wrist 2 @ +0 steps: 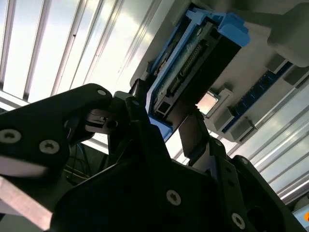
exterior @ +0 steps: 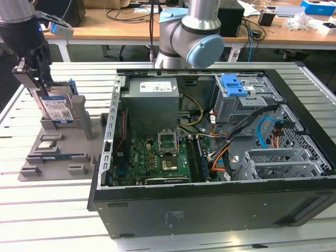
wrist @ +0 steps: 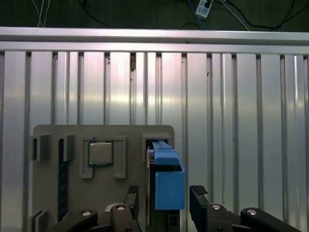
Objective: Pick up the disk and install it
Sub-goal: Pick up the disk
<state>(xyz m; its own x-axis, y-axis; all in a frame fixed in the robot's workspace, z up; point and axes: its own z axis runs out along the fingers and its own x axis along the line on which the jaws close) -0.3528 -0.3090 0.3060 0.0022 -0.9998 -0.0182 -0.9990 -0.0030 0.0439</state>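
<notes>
Slatted metal table [exterior: 52, 210] spans the exterior view, with the open computer case [exterior: 220, 210] across its centre and right. At left sits a grey parts holder [exterior: 58, 152]. The disk [exterior: 59, 107] stands upright in it, upper left. My gripper [wrist: 164, 195] straddles the disk, jaws parted, slim gaps either side.

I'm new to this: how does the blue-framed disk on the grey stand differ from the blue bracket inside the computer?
The disk carries a silver drive with a label; the bracket shows none. The disk stands upright in the stand outside the case; the bracket sits in the case's drive cage. Both have bright blue plastic.
</notes>
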